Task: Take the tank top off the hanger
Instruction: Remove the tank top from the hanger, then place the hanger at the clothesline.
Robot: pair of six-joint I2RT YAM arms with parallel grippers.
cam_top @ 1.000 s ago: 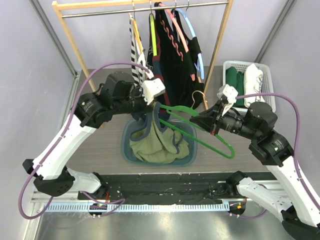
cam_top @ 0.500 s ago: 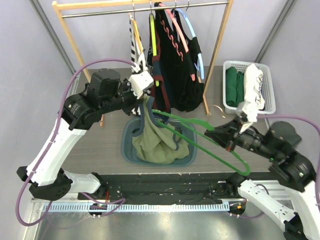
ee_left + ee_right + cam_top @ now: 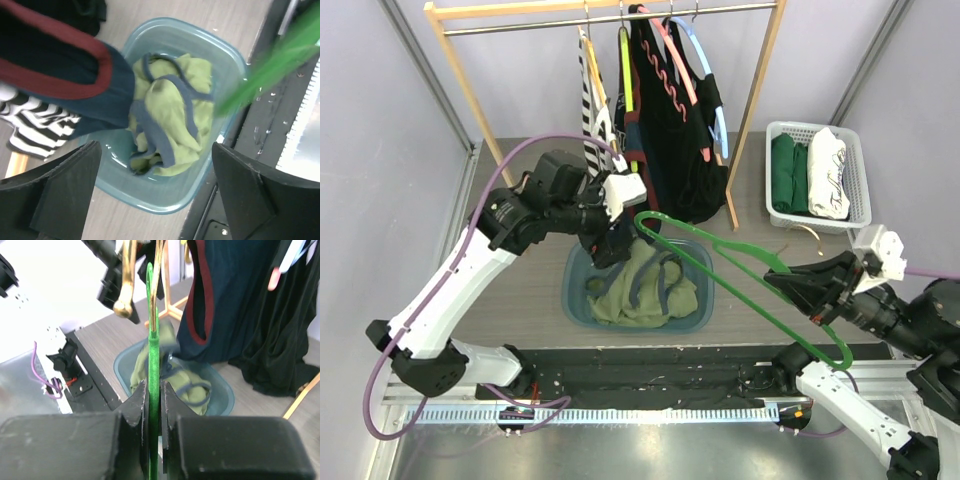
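Left gripper hangs with jaws wide apart and gripping nothing, directly over the blue basin, where the olive tank top lies crumpled, free of the green hanger. Your widest room is at the basin's 9 o'clock, across the table. Hanging clothes on the wooden rack crowd the basin at 12 o'clock, a white basket sits well apart at 2 o'clock, and the right gripper at 4 o'clock is clamped on the hanger, whose far tip reaches over the basin.
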